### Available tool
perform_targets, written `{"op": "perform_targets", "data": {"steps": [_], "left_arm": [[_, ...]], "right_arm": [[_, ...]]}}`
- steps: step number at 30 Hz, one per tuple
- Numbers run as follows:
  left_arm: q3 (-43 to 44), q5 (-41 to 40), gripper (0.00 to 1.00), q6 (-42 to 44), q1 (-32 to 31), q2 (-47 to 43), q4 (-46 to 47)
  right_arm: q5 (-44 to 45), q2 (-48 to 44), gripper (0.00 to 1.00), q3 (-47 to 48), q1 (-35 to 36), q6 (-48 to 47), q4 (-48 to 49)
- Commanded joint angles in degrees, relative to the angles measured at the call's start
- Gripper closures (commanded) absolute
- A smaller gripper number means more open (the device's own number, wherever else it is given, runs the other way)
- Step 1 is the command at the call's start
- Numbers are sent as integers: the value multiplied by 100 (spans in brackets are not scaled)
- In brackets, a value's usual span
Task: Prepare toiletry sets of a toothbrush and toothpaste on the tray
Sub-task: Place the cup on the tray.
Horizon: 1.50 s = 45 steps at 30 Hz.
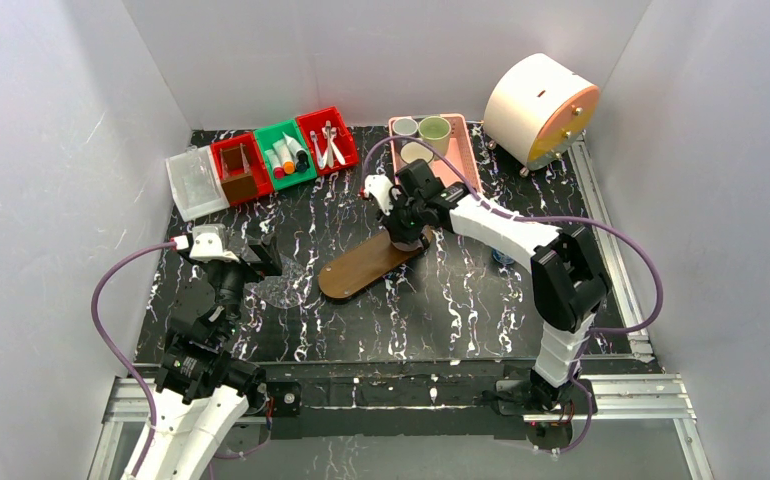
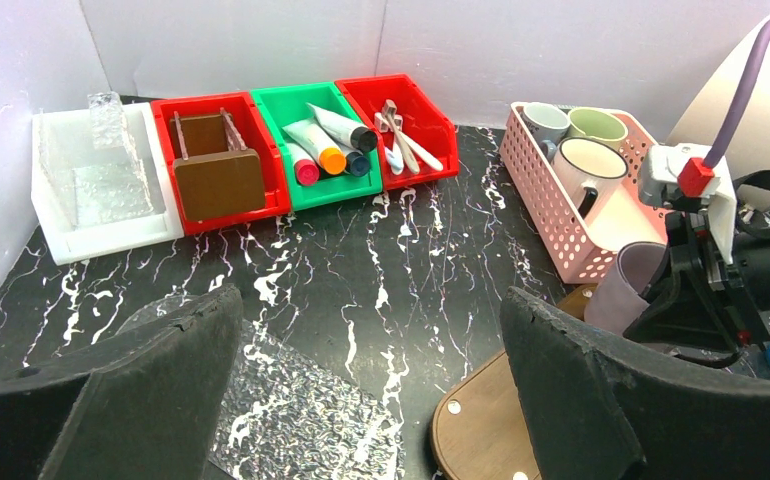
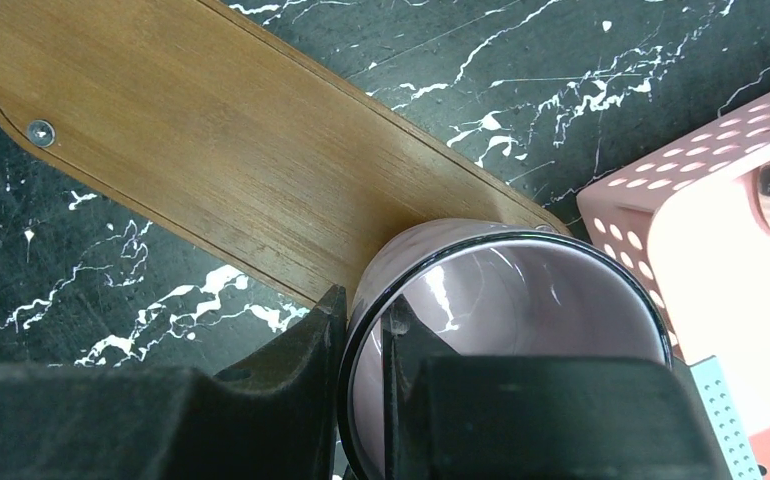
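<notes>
Early stage. R gripper (image 3: 366,330) is clamped on the rim of a mauve mug (image 3: 506,330) at the tray's (image 3: 211,150) end nearest the pink basket (image 2: 561,225); can't tell if the mug's set down yet. Rest of tray is bare, no brush or paste. Toothbrushes (image 2: 401,135) in red bin (image 2: 421,175), tubes (image 2: 326,145) in green bin (image 2: 336,190), 3 more mugs (image 2: 586,165) in basket. L gripper (image 2: 371,310) is wide apart & empty, above a clear flat object. Nearly all left to do.

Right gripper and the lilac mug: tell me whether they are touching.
Touching. The right wrist view shows the right gripper clamped on the lilac mug, one jaw outside its wall and one inside, no gap at either.
</notes>
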Motion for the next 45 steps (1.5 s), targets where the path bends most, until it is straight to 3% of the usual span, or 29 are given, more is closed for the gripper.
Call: {"op": "perform_targets", "data": {"steps": [1, 29, 45], "left_arm": [[124, -68, 2, 60, 21, 15, 35], [131, -28, 2, 79, 21, 57, 23], [133, -6, 2, 79, 21, 67, 25]], "right_arm": [[36, 25, 99, 104, 29, -110, 389], [-37, -178, 98, -510, 19, -220, 794], [-108, -429, 63, -760, -47, -224, 1017]]}}
